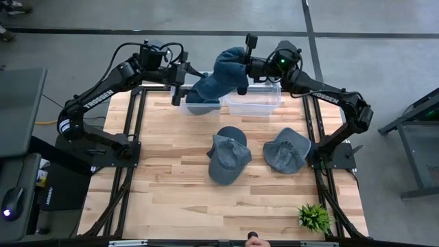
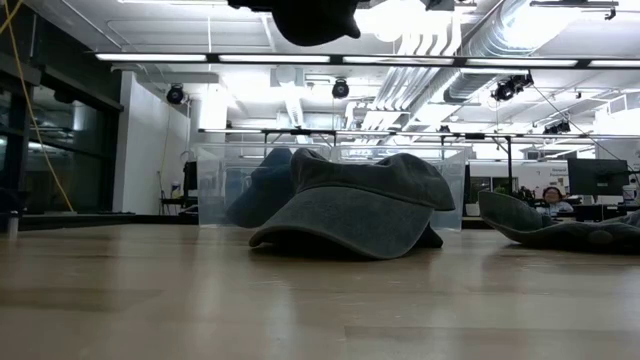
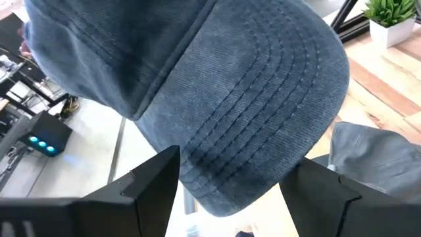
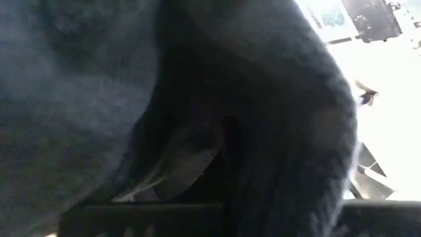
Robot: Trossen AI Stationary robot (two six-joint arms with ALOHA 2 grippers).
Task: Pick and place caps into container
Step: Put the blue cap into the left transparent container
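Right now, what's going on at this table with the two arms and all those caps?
The right gripper holds a blue cap up over the clear container at the table's far edge. The left gripper sits open just beside it, the cap's brim in front of its jaws without being gripped. Another blue cap hangs at the container's left end. Two grey caps lie on the table.

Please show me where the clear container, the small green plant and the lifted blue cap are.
clear container (image 1: 264,104): high view, its bare floor.
small green plant (image 1: 315,217): high view, its leaves.
lifted blue cap (image 1: 223,74): high view, its crown.
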